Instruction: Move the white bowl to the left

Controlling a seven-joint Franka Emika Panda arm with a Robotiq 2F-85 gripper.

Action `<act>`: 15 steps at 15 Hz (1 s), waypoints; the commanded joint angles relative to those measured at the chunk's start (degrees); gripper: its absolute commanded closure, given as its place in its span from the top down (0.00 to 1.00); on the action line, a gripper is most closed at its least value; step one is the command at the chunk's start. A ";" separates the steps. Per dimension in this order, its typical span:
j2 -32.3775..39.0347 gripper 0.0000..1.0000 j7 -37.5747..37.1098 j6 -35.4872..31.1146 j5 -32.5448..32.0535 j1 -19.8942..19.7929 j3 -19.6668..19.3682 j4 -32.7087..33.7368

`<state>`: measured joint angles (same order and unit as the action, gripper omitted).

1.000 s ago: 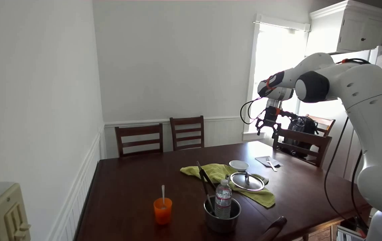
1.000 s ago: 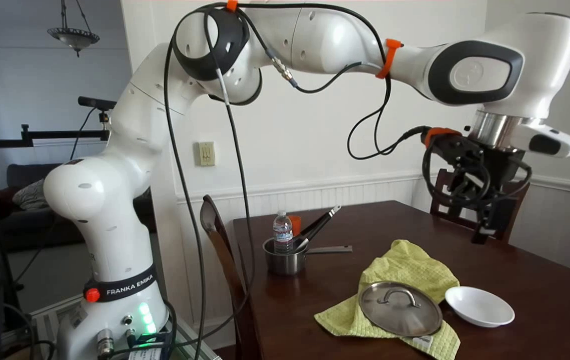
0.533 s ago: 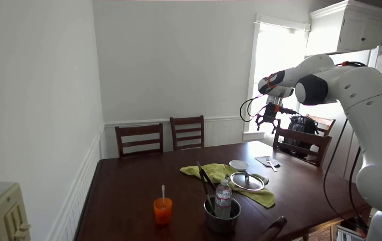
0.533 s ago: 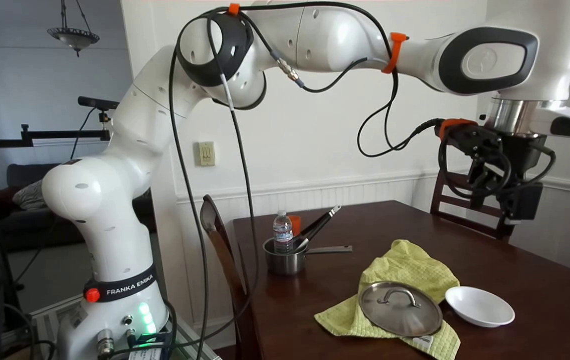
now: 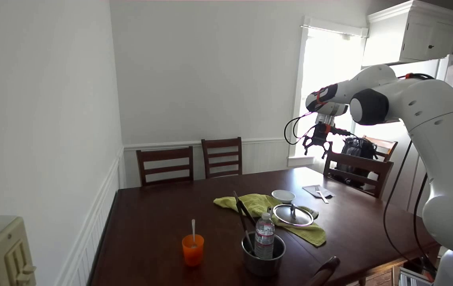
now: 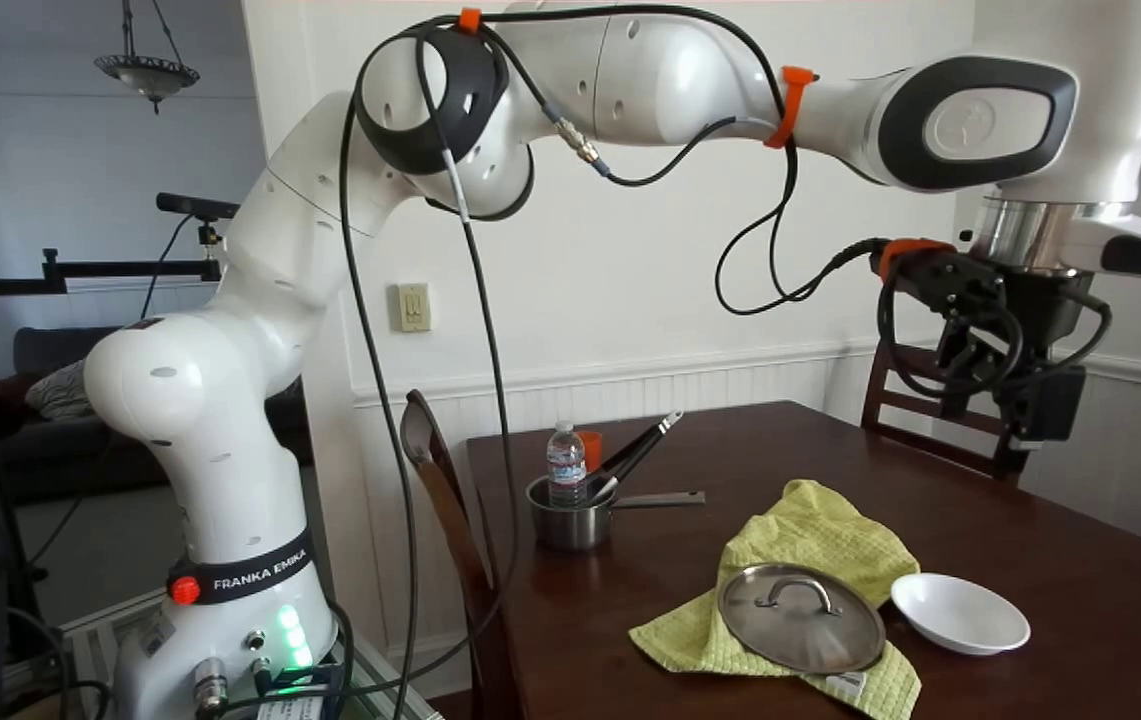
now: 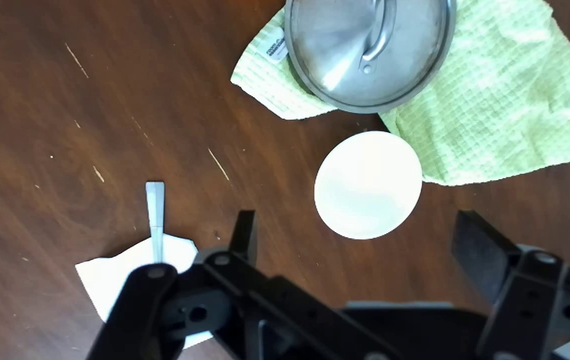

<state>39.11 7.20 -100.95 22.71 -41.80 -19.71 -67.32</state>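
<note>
The white bowl [image 5: 283, 196] stands upright on the dark table in both exterior views, beside the green cloth and the pot lid; it also shows in an exterior view [image 6: 960, 613]. In the wrist view the bowl [image 7: 368, 185] lies ahead of and between the fingertips, well below them. My gripper [image 7: 359, 235] is open, with its two fingers wide apart and nothing between them. In both exterior views the gripper [image 5: 315, 153] hangs high above the table, pointing down; it shows from the side in an exterior view [image 6: 1035, 415].
A metal lid [image 6: 802, 618] lies on a green cloth [image 6: 820, 530], close to the bowl. A fork on a white napkin [image 7: 115, 272] lies on the bowl's other side. A metal pot [image 5: 264, 266] holds a bottle [image 5: 265, 238] and tongs. An orange cup [image 5: 193, 250] and chairs stand farther off.
Since one second ago my gripper has risen a little and moved outward, rightward in an exterior view. Over the last half second it is nearly still. The bowl has not moved.
</note>
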 commanded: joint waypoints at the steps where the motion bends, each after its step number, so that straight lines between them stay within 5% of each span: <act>1: 2.35 1.00 3.42 -1.87 2.77 -1.79 1.61 2.74; 2: 5.20 1.00 7.01 -1.76 2.46 -5.70 6.57 7.03; 4: 9.78 1.00 11.48 -2.92 3.50 -8.20 10.30 11.55; 10: 24.40 1.00 19.73 6.54 8.92 -12.96 17.64 25.44; 15: 33.44 1.00 14.20 15.47 8.57 -15.42 19.25 36.37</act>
<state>65.14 24.94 -91.82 29.75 -54.68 -2.06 -42.31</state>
